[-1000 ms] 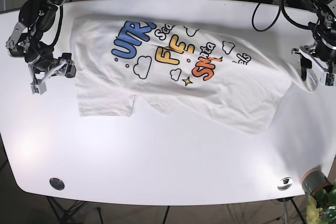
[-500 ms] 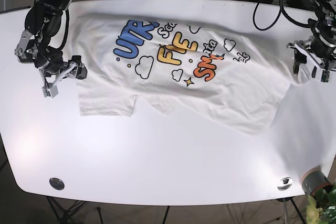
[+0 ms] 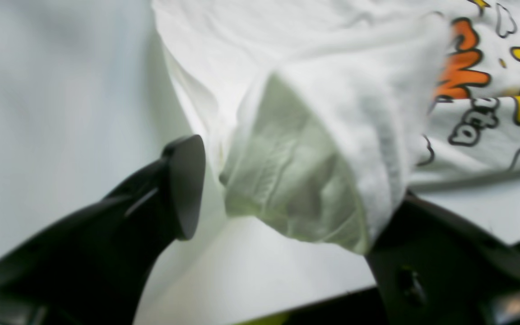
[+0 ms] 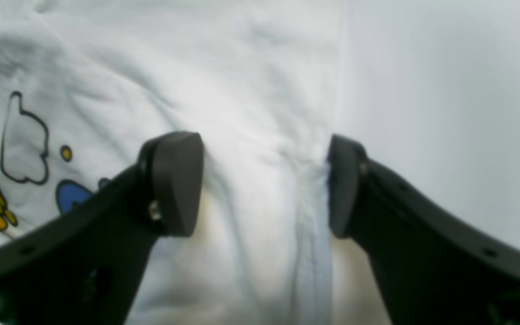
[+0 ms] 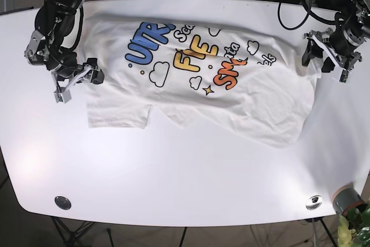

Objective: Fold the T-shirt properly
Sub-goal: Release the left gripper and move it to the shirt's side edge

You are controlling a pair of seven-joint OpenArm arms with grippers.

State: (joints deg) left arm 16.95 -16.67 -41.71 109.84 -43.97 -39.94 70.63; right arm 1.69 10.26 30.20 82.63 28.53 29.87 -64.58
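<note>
A white T-shirt (image 5: pixel 196 79) with a colourful printed design is spread, creased, across the far half of the white surface (image 5: pixel 173 172), its printed side up. The left end effector (image 3: pixel 287 189) is seen at the far right edge of the surface with its jaws spread; a bunched sleeve of the T-shirt (image 3: pixel 323 149) lies between them, resting against one jaw and apart from the other. The right end effector (image 4: pixel 264 185) is set at the far left edge, its jaws likewise spread over a hemmed fold of the T-shirt (image 4: pixel 264 113), with cloth between them but not pinched. A round metal fitting (image 5: pixel 62 202) is seen at the near left corner, and another (image 5: pixel 314 202) at the near right corner.
</note>
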